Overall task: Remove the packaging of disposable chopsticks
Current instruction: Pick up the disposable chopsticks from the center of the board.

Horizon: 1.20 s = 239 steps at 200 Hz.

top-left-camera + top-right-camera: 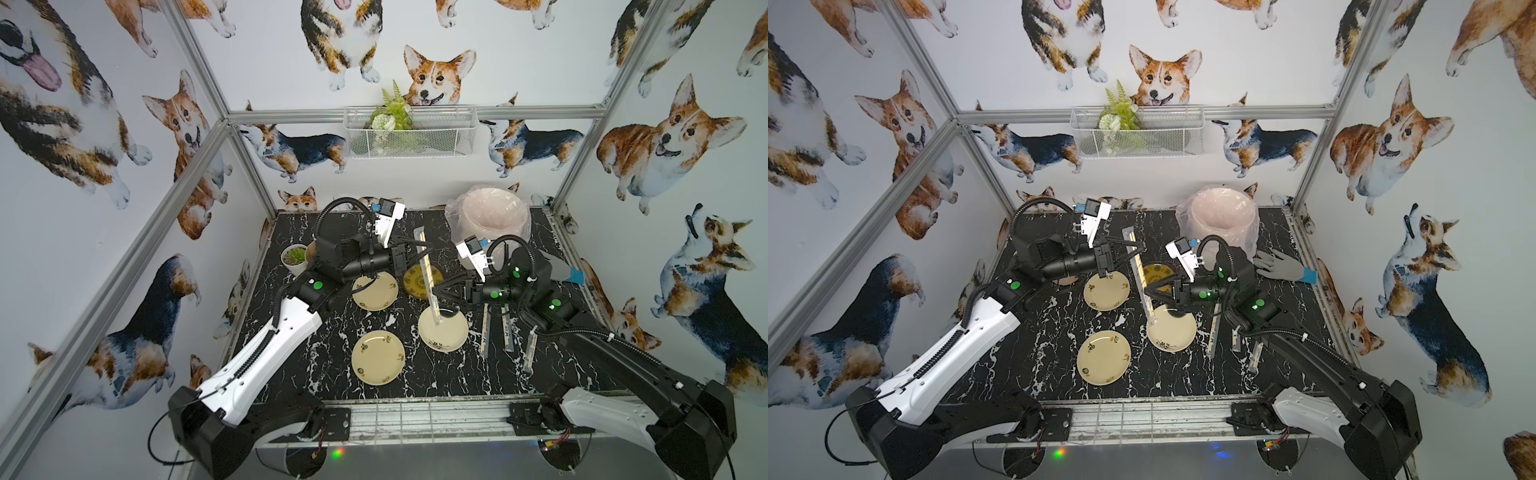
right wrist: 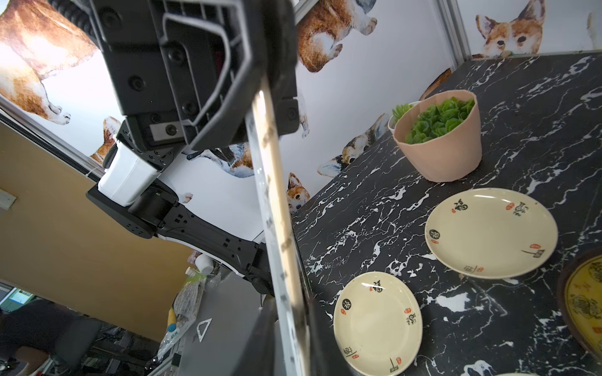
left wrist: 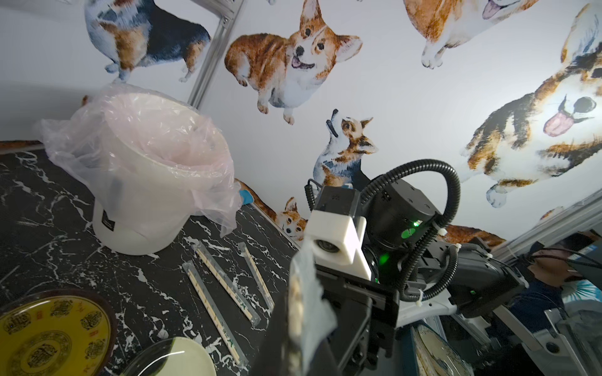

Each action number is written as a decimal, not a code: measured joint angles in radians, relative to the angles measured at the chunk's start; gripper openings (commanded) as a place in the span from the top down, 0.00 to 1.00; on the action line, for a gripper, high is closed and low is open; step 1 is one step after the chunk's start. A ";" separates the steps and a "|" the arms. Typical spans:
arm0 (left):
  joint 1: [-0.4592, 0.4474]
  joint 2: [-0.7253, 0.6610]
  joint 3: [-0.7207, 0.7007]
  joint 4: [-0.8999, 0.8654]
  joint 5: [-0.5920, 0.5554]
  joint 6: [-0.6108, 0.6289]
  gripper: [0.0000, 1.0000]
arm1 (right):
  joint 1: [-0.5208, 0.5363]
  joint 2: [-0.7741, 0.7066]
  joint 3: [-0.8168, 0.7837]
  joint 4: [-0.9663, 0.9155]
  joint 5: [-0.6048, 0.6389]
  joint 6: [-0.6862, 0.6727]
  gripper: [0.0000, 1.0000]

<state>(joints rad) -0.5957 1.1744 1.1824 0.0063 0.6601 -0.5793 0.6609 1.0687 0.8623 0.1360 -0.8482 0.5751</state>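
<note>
Held sleeve: the packaging, clear, with one pair of disposable chopsticks inside. It hangs tilted in the air over the yellow plate, and its lower end reaches past that plate's near rim.
Wrapped pairs, count: four. One is held and three wrapped pairs lie flat on the table on the right-arm side of the yellow plate, well apart from it.
Left gripper: fingers pressed together on the packaging's upper part, above the far rim of the yellow plate.
Right gripper: at the sleeve's lower part, above the near rim of the yellow plate. The sleeve runs between its fingers, but I cannot tell whether they pinch it.
Plates, count: one yellow plate and three cream plates. One is just beside it on the left-arm side and two are nearer the robot.
Bin: white with a crinkly liner, beyond the yellow plate toward the right.
Grey glove: right of the yellow plate, past the right arm.
Plant pots: two, pink and white, far left of the yellow plate.
In the way: in both top views the right arm covers the far ends of the three lying pairs.
</note>
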 measured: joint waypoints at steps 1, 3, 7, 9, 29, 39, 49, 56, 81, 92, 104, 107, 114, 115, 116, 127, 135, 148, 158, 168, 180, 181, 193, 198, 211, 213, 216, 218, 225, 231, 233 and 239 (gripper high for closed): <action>0.000 -0.002 -0.001 0.000 -0.002 0.000 1.00 | 0.000 0.000 0.000 0.000 0.000 0.000 0.38; 0.000 -0.004 -0.002 0.003 -0.005 -0.001 1.00 | 0.000 0.000 0.000 0.000 0.000 0.000 0.38; 0.000 -0.009 -0.005 0.006 -0.009 -0.001 1.00 | 0.000 0.000 0.000 0.000 0.001 0.004 0.38; 0.000 -0.011 -0.005 0.007 -0.009 -0.002 1.00 | 0.000 0.000 0.000 0.001 0.001 0.003 0.38; 0.000 -0.025 -0.007 0.017 -0.011 -0.008 1.00 | 0.004 0.001 0.000 0.023 0.005 0.008 0.38; 0.000 -0.030 -0.007 0.026 -0.011 -0.008 1.00 | 0.008 0.007 0.001 0.041 0.006 0.016 0.38; 0.000 -0.034 -0.007 0.033 -0.011 -0.009 1.00 | 0.013 0.018 0.005 0.054 0.005 0.026 0.41; 0.000 -0.037 -0.007 0.035 -0.012 -0.010 1.00 | 0.016 0.024 0.008 0.058 0.004 0.026 0.46; 0.000 -0.043 -0.005 0.045 -0.019 -0.012 1.00 | 0.026 0.043 0.016 0.090 -0.001 0.035 0.55; 0.000 -0.050 -0.005 0.050 -0.023 -0.012 1.00 | 0.028 0.044 0.016 0.106 -0.008 0.045 0.55; 0.000 -0.056 -0.005 0.056 -0.028 -0.012 1.00 | 0.032 0.047 0.018 0.124 -0.016 0.053 0.55; 0.000 -0.058 -0.005 0.059 -0.030 -0.012 1.00 | 0.032 0.050 0.018 0.128 -0.016 0.054 0.55; 0.000 -0.060 -0.005 0.064 -0.031 -0.012 1.00 | 0.034 0.061 0.021 0.149 -0.019 0.058 0.55; 0.000 -0.060 -0.005 0.064 -0.031 -0.012 1.00 | 0.034 0.061 0.021 0.149 -0.019 0.058 0.55; 0.000 -0.060 -0.005 0.065 -0.031 -0.012 1.00 | 0.034 0.064 0.021 0.152 -0.019 0.058 0.55; 0.000 -0.062 -0.005 0.074 -0.037 -0.012 1.00 | 0.040 0.076 0.021 0.159 -0.020 0.069 0.56; 0.000 -0.062 -0.005 0.077 -0.038 -0.012 1.00 | 0.044 0.082 0.021 0.166 -0.021 0.081 0.59; 0.000 -0.062 -0.005 0.078 -0.039 -0.014 1.00 | 0.053 0.089 0.025 0.175 -0.022 0.081 0.70; 0.000 -0.061 -0.005 0.079 -0.042 -0.016 1.00 | 0.060 0.093 0.027 0.178 -0.024 0.084 0.85; 0.000 -0.060 -0.005 0.081 -0.045 -0.017 1.00 | 0.066 0.095 0.027 0.181 -0.023 0.085 0.98; 0.000 -0.060 -0.005 0.075 -0.066 -0.033 1.00 | 0.066 0.095 0.027 0.201 -0.044 0.076 1.00; 0.000 -0.060 -0.005 0.075 -0.066 -0.036 1.00 | 0.066 0.095 0.027 0.201 -0.041 0.079 1.00; 0.005 -0.061 -0.005 0.076 -0.063 -0.039 0.87 | 0.070 0.090 0.025 0.207 -0.035 0.074 1.00; 0.003 -0.064 -0.005 0.075 -0.065 -0.039 0.66 | 0.070 0.089 0.023 0.211 -0.034 0.073 1.00; 0.005 -0.074 -0.006 0.065 -0.085 -0.029 0.31 | 0.070 0.082 0.021 0.211 -0.027 0.073 1.00; 0.006 -0.076 -0.007 0.063 -0.089 -0.025 0.26 | 0.070 0.081 0.021 0.213 -0.027 0.074 1.00; 0.006 -0.080 -0.010 0.059 -0.101 -0.010 0.22 | 0.070 0.080 0.021 0.214 -0.026 0.076 1.00; 0.007 -0.085 -0.012 0.055 -0.111 -0.003 0.21 | 0.070 0.079 0.021 0.214 -0.020 0.079 1.00; 0.011 -0.101 -0.018 0.046 -0.133 0.001 0.20 | 0.070 0.076 0.021 0.211 -0.015 0.080 1.00; 0.013 -0.115 -0.021 0.039 -0.156 0.012 0.22 | 0.070 0.076 0.021 0.209 -0.015 0.080 1.00; 0.013 -0.122 -0.024 0.038 -0.166 0.019 0.23 | 0.069 0.076 0.021 0.207 -0.015 0.080 1.00; 0.013 -0.134 -0.028 0.037 -0.181 0.030 0.25 | 0.069 0.076 0.021 0.198 -0.010 0.080 1.00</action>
<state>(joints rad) -0.5827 1.0401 1.1545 0.0433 0.4793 -0.5495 0.7303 1.1446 0.8833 0.3336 -0.8585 0.6552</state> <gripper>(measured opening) 0.635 0.077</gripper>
